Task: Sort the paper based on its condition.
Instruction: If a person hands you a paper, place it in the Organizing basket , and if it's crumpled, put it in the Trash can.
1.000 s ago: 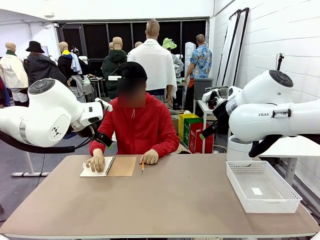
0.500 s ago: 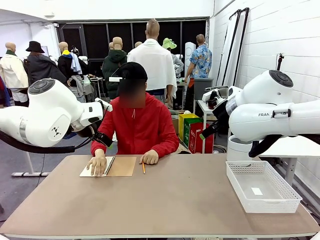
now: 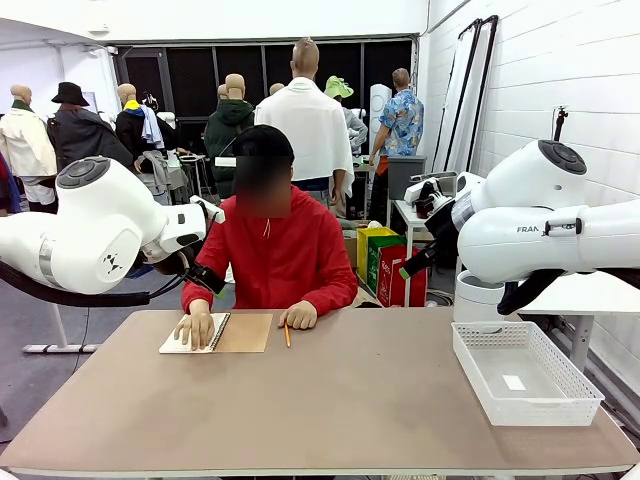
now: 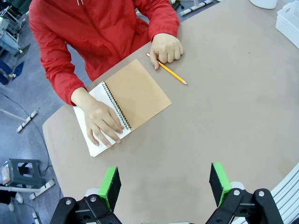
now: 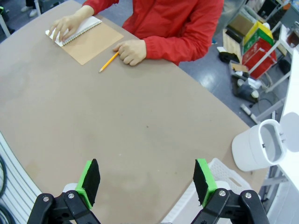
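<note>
Person in a red jacket sits at the far edge of a tan table (image 3: 350, 420), facing the robot. Paper (image 3: 172, 346), a white sheet, lies at the table's far left, touching the spiral of an open notebook (image 3: 245, 333) whose brown cover lies flat just to its right; whether the sheet is loose or bound cannot be told. One flat hand (image 3: 193, 327) presses down on the paper, fingers spread. A curled hand (image 3: 298, 315) rests just right of the notebook, loosely closed, touching the end of a yellow pencil (image 3: 286, 335) that lies on the table. A white mesh basket (image 3: 540, 410) sits at the right edge. Left gripper (image 4: 166, 182) hovers over bare table, jaws wide apart, holding nothing. Right gripper (image 5: 145, 179) hovers near the basket, also spread wide and empty.
</note>
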Tool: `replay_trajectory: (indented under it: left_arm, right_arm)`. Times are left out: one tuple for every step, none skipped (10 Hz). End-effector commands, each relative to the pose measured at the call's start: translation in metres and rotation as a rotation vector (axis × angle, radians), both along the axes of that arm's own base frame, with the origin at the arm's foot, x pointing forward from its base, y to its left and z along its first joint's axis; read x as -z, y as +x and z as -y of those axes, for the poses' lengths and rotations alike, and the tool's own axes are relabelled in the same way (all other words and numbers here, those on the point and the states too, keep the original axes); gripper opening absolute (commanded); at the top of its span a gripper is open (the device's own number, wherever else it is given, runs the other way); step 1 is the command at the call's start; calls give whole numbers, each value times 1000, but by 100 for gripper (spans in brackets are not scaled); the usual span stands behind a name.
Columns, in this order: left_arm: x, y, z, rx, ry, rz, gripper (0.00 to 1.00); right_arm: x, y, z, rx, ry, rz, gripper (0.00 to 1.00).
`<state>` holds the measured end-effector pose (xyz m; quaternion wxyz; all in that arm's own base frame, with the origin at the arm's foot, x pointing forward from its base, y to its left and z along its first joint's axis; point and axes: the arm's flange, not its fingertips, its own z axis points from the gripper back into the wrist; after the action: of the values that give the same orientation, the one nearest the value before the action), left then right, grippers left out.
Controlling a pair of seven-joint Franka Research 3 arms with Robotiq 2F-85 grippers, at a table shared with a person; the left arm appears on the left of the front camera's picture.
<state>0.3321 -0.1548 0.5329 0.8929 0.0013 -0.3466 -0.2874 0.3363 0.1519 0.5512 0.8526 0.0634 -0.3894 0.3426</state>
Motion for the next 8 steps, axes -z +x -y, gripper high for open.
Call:
replay_trajectory:
  left_arm:
    - [0,0,0,-1,1,-1,100]
    - [0,0,0,-1,1,-1,100]
    - [0,0,0,-1,1,-1,100]
    - [0,0,0,-1,1,-1,100]
    - [0,0,0,-1,1,-1,100]
    - [0,0,0,-1,1,-1,100]
    - [0,0,0,-1,1,-1,100]
    - [0,0,0,-1,1,-1,100]
  right_arm:
    - [1,0,1,-1,2,-4,100]
    - [1,0,1,-1,2,-4,100]
    - [1,0,1,-1,2,-4,100]
    - [1,0,1,-1,2,-4,100]
    - [1,0,1,-1,2,-4,100]
    - [1,0,1,-1,2,-4,100]
    - [1,0,1,-1,2,-4,100]
    - [1,0,1,-1,2,-4,100]
